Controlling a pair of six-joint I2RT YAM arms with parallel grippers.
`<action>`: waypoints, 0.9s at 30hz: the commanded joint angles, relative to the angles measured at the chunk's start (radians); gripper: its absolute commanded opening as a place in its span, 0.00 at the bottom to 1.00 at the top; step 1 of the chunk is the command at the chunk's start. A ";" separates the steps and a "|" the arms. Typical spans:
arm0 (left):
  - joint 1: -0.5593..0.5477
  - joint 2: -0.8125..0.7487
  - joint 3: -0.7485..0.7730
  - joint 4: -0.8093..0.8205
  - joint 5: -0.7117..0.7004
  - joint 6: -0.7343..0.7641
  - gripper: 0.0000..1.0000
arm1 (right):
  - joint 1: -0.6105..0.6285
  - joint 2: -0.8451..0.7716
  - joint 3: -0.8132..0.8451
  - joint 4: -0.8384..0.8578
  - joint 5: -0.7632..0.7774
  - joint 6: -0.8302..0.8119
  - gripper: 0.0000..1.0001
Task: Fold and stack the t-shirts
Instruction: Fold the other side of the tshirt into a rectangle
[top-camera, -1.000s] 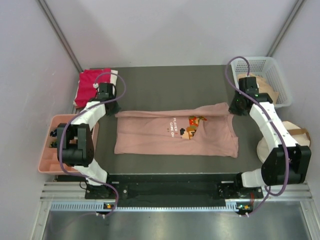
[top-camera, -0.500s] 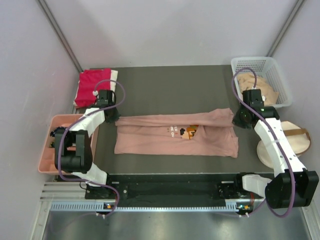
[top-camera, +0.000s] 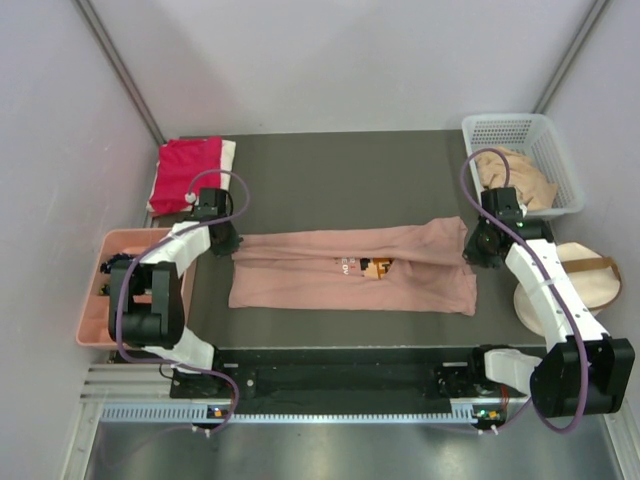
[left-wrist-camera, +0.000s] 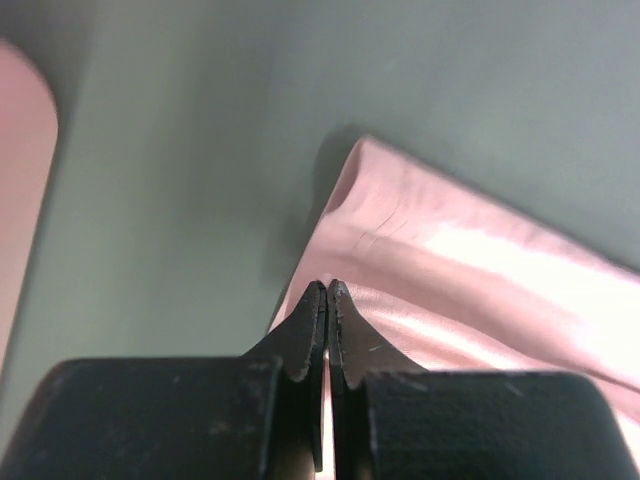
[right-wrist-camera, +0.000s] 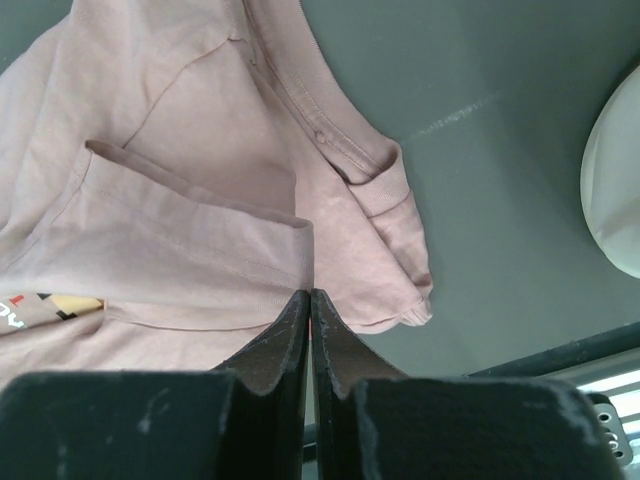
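A dusty-pink t-shirt (top-camera: 350, 285) lies stretched sideways across the dark table, its far long edge doubled over toward me so the pixel print (top-camera: 375, 266) only peeks out. My left gripper (top-camera: 229, 240) is shut on the shirt's far left corner (left-wrist-camera: 345, 235). At the opposite end my right gripper (top-camera: 470, 250) is shut on the folded edge beside the sleeve (right-wrist-camera: 385, 190). In both wrist views the jaws meet tip to tip with pink cloth pinched at them. A folded red t-shirt (top-camera: 188, 172) lies on a white one (top-camera: 229, 154) at the back left.
A white basket (top-camera: 520, 130) at the back right holds a crumpled tan t-shirt (top-camera: 515, 177). A round cream bag with a brown strap (top-camera: 578, 275) sits off the table's right side. A pink tray (top-camera: 92, 318) stands by the left arm.
Both grippers have come toward the near side with the shirt's far edge, laying it over the body. The print is now mostly covered.
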 joint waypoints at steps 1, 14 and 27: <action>0.002 -0.100 -0.064 -0.046 -0.002 -0.078 0.02 | 0.001 0.000 0.006 -0.036 0.037 0.032 0.06; 0.002 -0.346 -0.092 -0.176 -0.098 -0.168 0.25 | 0.001 -0.051 0.023 -0.038 0.053 0.067 0.52; 0.001 -0.387 -0.114 -0.014 0.033 -0.106 0.44 | 0.027 -0.003 -0.012 0.065 -0.013 0.044 0.55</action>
